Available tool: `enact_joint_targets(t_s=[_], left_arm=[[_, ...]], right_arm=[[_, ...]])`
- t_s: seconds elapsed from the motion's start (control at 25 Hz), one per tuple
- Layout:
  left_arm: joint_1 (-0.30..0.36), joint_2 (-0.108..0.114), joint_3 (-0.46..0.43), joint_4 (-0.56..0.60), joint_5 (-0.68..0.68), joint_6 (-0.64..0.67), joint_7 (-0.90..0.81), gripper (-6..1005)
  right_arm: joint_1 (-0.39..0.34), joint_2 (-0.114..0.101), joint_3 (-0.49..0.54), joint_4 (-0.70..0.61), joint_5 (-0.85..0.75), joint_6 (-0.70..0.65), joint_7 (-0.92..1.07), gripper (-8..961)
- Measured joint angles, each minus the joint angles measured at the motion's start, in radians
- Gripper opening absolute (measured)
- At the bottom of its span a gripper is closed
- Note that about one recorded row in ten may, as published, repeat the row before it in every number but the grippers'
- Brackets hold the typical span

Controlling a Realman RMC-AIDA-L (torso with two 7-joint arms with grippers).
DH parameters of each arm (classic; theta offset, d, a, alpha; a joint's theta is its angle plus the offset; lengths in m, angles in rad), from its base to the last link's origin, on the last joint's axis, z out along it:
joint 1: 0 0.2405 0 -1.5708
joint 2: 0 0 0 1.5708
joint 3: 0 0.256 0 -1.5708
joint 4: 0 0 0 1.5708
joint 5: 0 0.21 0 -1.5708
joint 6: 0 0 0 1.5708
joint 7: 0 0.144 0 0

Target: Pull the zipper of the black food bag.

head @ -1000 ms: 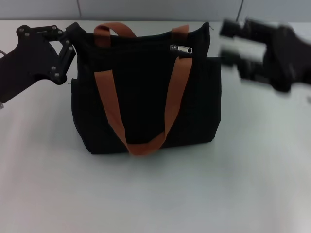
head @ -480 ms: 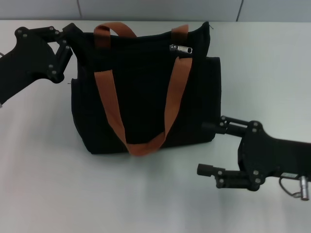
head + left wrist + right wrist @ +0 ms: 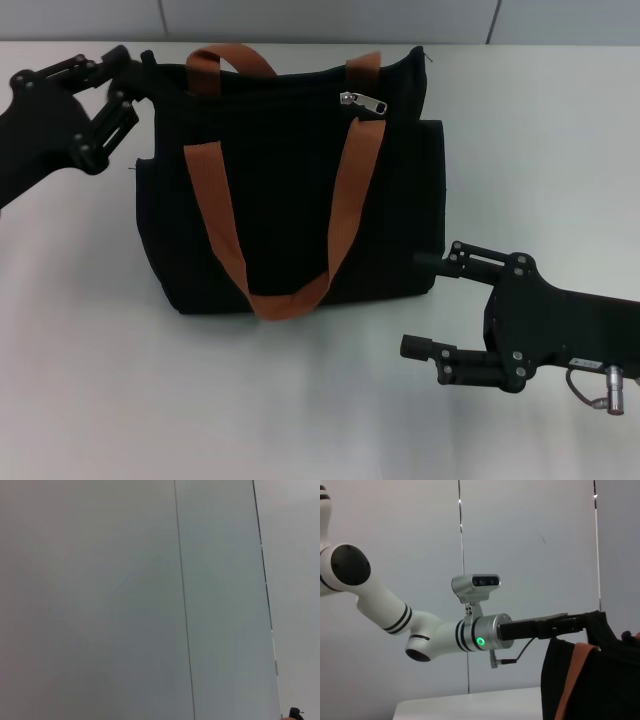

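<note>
**Bag pinned at its left corner, right arm down beside it**

At the far left top corner of the black food bag, the left gripper reaches in, its fingers against the fabric edge; the right wrist view shows them closed on that corner. Compared with half a second ago, the bag has slid slightly leftward and away, and the corner grip is starting to open. Right of that gripper, along the top edge, the zipper sits near the bag's right end, its silver slider against the right rust-orange handle. Farther right and nearer the robot, the right gripper hangs over the table, fingers spread wide and empty, one fingertip just beside the bag's lower right corner. A second ago it was to the right of the bag's upper right corner; it is now well below the zipper, so the pull looks to be over
</note>
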Motion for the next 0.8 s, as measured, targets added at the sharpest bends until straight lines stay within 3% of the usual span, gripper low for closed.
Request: enact_joint_targets(t_s=[0.16,0.24,0.36,0.4,0.6,0.8], left_arm=[[0.017,0.014,0.009,0.043,0.001,0.005,-0.082,250],[0.031,0.042,0.022,0.096,0.014,0.000,-0.179,326],[0.033,0.055,0.025,0.118,0.035,0.001,-0.230,456],[0.034,0.083,0.026,0.179,0.095,0.007,-0.345,499],[0.028,0.110,0.026,0.257,0.195,0.034,-0.474,731],[0.009,0.127,0.025,0.292,0.260,0.091,-0.540,813]], right_arm=[[0.003,0.000,-0.001,0.001,0.001,0.009,-0.006,772],[0.004,0.000,-0.001,0.001,0.002,0.027,-0.007,772],[0.007,0.000,-0.001,0.001,0.003,0.043,-0.007,772],[0.009,0.000,-0.001,0.001,0.003,0.050,-0.007,772],[0.027,0.000,-0.001,0.002,0.003,0.077,-0.007,771],[0.044,0.000,-0.001,0.002,0.003,0.108,-0.004,770]])
